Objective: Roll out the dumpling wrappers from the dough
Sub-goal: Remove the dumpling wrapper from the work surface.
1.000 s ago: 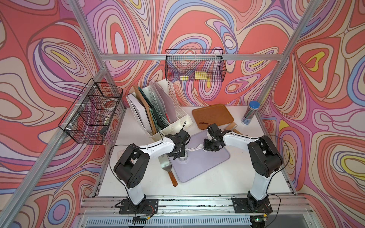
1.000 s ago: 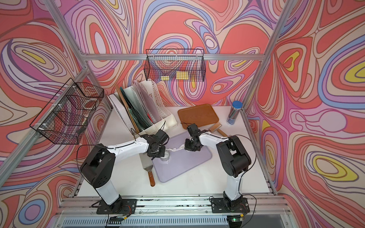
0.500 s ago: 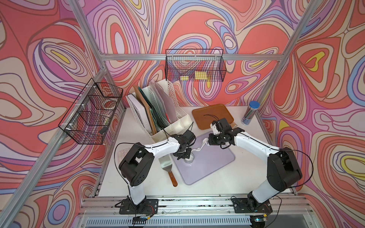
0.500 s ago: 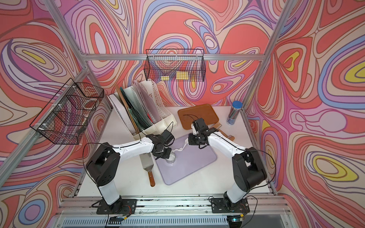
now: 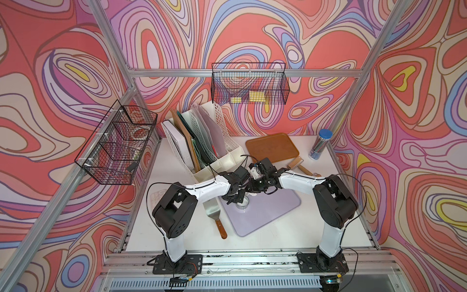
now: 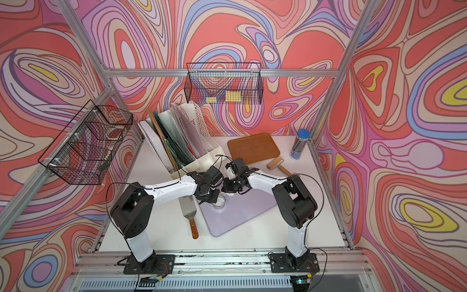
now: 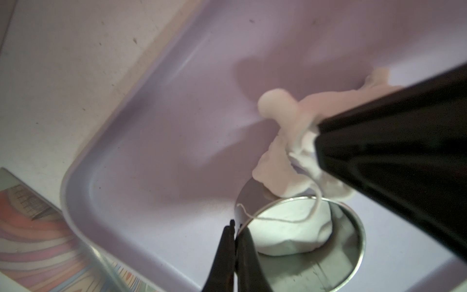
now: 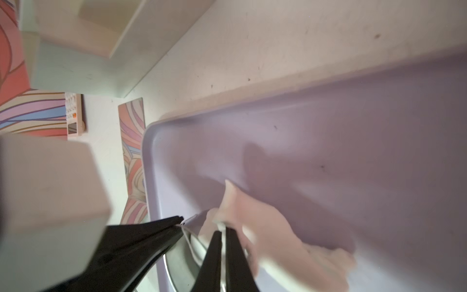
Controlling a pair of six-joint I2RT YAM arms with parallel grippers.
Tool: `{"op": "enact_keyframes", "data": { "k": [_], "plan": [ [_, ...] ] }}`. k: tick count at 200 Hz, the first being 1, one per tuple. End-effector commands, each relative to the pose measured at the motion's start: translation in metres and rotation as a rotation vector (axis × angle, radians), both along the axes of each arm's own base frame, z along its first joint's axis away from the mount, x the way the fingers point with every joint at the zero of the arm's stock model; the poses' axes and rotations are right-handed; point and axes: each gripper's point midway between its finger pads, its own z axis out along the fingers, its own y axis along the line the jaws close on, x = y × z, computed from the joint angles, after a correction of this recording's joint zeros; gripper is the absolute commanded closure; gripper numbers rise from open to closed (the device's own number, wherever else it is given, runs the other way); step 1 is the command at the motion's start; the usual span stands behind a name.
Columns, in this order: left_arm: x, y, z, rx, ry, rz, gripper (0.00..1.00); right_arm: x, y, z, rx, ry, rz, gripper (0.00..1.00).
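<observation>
On the white table (image 5: pixel 290 235) the lavender tray (image 5: pixel 275 207) lies askew between the two arms, and both arms reach in over its corner nearest the file rack, so the work sits where each can get at it. Beside the tray's edge a spatula (image 5: pixel 212 207) lies flat with its wooden handle towards the robot, out of the way. Over the tray corner the left gripper (image 7: pixel 237 226) has its jaws pinched tight on the rim of the metal ring cutter (image 7: pixel 351 235), which stands on the tray floor. I judge that this hold pins the cutter down so the cut piece inside cannot drag. The right gripper (image 8: pixel 223 230) is clamped narrow on the ragged dough scrap (image 7: pixel 283 164), which hangs from its tips just outside the ring. The scrap is bunched in a lump beside the cutter's rim at those tips, though the grip fits peeling the waste clear. Inside the ring lies the dumpling wrapper (image 7: pixel 285 232), a white disc flat on the tray floor and face up. Being round it has no real long axis and points nowhere, though one edge looks thicker. A thin thread of dough (image 7: pixel 278 219) loops across the wrapper from scrap to rim, so the two are not yet fully parted.
</observation>
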Motion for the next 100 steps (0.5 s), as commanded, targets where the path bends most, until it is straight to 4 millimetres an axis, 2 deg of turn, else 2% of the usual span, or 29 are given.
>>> {"op": "enact_keyframes", "data": {
  "k": [1, 22, 40, 74, 87, 98, 100],
  "plan": [
    [-0.022, 0.01, -0.019, 0.061, 0.093, -0.033, 1.0, 0.004, -0.009, -0.023, -0.095, 0.046, -0.038, 0.9],
    [-0.022, 0.02, -0.015, 0.1, 0.079, -0.017, 1.0, -0.004, -0.054, -0.058, -0.29, 0.12, -0.112, 0.9],
    [-0.023, 0.027, -0.016, 0.115, 0.084, -0.002, 1.0, -0.01, -0.098, -0.067, -0.414, 0.133, -0.171, 0.9],
    [-0.023, 0.036, -0.017, 0.119, 0.088, 0.028, 1.0, -0.008, -0.177, -0.044, -0.573, 0.1, -0.29, 0.88],
    [-0.021, 0.038, -0.018, 0.119, 0.09, 0.035, 1.0, -0.004, -0.198, -0.03, -0.608, 0.074, -0.326, 0.87],
    [-0.02, 0.038, -0.018, 0.116, 0.093, 0.038, 1.0, -0.001, -0.204, -0.02, -0.62, 0.049, -0.328, 0.87],
    [-0.02, 0.038, -0.018, 0.117, 0.093, 0.039, 1.0, 0.001, -0.204, -0.012, -0.609, 0.029, -0.332, 0.87]
  ]
}}
